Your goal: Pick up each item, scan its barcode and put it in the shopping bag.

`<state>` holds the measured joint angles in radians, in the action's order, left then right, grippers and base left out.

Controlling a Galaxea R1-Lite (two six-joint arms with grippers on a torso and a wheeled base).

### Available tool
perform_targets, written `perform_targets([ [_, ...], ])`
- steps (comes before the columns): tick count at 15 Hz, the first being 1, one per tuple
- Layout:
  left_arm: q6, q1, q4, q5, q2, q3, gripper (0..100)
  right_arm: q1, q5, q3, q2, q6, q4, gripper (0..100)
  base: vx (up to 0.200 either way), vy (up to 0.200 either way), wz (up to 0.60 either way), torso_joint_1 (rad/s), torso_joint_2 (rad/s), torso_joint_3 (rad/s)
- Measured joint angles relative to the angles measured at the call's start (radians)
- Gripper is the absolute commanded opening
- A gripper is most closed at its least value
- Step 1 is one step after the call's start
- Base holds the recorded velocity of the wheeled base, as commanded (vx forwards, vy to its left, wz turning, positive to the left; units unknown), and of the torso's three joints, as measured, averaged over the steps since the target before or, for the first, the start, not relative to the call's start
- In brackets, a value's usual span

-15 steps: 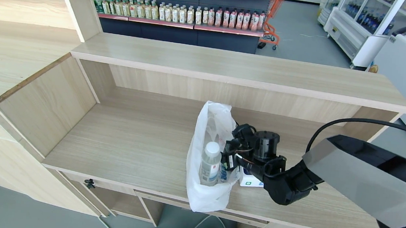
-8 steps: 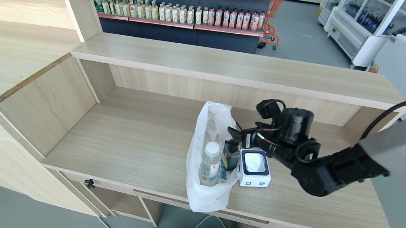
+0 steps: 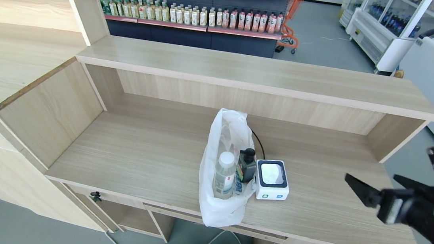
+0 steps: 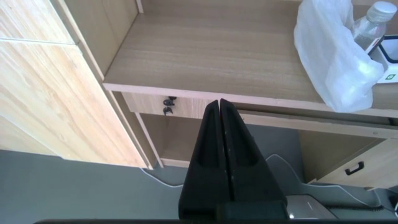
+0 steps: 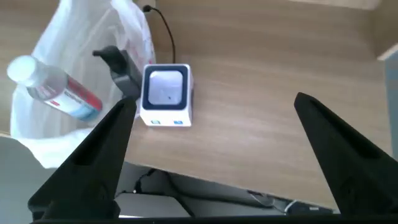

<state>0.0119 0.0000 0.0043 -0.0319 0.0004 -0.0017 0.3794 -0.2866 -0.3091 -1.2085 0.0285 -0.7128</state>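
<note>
Shopping bag stands open near the worktop's front edge with 2 bottles upright inside: a clear water bottle and a dark pump bottle. A white scanner sits just beside it. Right hand hangs near the worktop's right end, spread wide and empty. Left hand, out in front of the worktop, is pressed closed on nothing.

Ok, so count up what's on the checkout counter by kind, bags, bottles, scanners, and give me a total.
Shopping bag: 1
Bottles: 2, a clear water bottle and a dark pump bottle, both inside the bag
Scanner: 1
Total: 4
</note>
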Motion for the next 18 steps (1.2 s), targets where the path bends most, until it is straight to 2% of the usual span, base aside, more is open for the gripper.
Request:
perform_targets([
  [3, 0.0, 0.0, 0.0, 0.0, 0.0, 0.0, 0, -0.02, -0.041, 0.211, 0.343, -0.007, 0.177, 100, 0.0, 0.0, 0.0, 0.0, 0.0, 0.0],
  [6, 0.0, 0.0, 0.0, 0.0, 0.0, 0.0, 0, -0.052, -0.034, 0.281, 0.636, -0.035, 0.359, 100, 0.0, 0.0, 0.0, 0.0, 0.0, 0.0],
  [9, 0.0, 0.0, 0.0, 0.0, 0.0, 0.0, 0, -0.217, 0.156, 0.302, 0.846, -0.048, 0.517, 100, 0.0, 0.0, 0.0, 0.0, 0.0, 0.0],
  [12, 0.0, 0.0, 0.0, 0.0, 0.0, 0.0, 0, -0.305, 0.235, 0.308, 1.033, -0.047, 0.699, 100, 0.0, 0.0, 0.0, 0.0, 0.0, 0.0],
  [18, 0.0, 0.0, 0.0, 0.0, 0.0, 0.0, 0, -0.341, 0.242, 0.309, 1.134, -0.046, 0.709, 100, 0.0, 0.0, 0.0, 0.0, 0.0, 0.0],
])
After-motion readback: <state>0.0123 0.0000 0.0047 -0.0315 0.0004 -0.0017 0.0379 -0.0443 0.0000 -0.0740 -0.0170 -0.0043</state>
